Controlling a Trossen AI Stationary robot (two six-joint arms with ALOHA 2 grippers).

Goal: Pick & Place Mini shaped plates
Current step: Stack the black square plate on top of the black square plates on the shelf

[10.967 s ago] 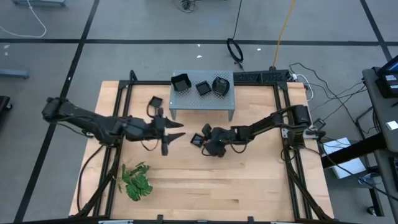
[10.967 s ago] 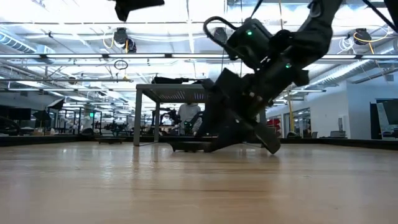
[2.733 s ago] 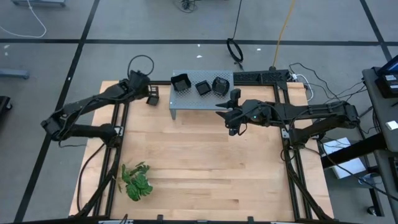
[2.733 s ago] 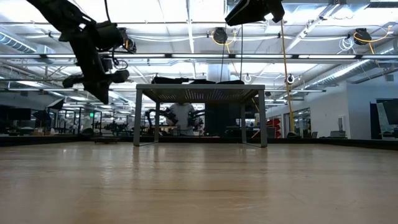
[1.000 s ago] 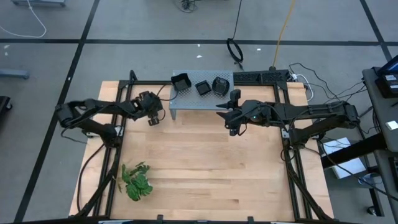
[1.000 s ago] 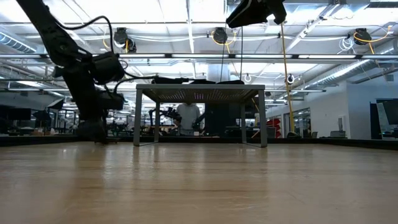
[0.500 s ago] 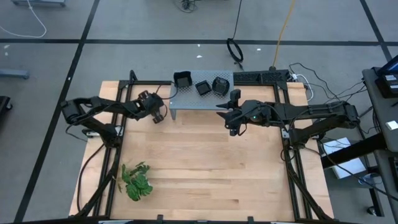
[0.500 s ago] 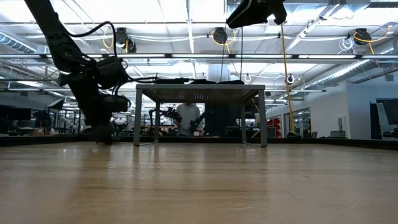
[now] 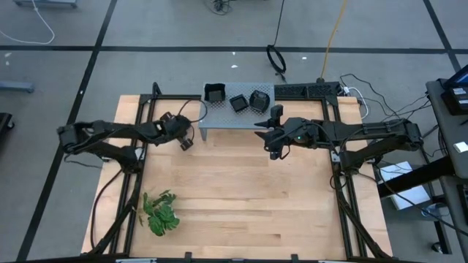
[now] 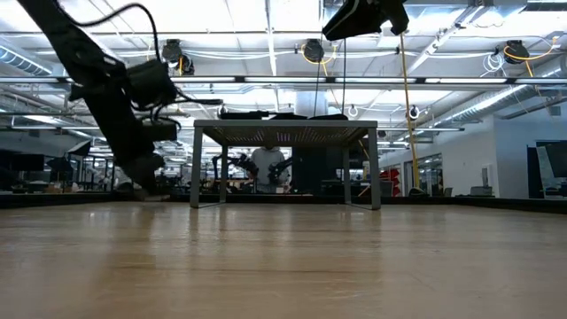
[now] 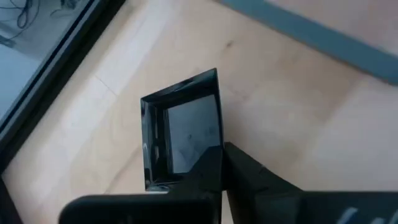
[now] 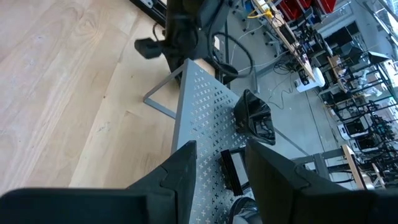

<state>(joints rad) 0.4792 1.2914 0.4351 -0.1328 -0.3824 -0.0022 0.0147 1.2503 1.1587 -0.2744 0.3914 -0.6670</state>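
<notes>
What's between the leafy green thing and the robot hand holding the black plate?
Nothing. The high view shows only bare wooden table between the green sprig and the left gripper gripping its square plate.

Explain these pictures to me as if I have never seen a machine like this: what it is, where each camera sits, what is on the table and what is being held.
It is a robot with two dark arms at a wooden table. One camera looks straight down, one sits at table-top height, and one rides on each wrist.

At the back stands a grey perforated metal stand carrying three small black plates. A green leafy sprig lies near the front left.

The left tool is low beside the stand and shut on the edge of a square black plate, as its wrist camera shows. The right tool waits near the stand's right end, open and empty.
</notes>
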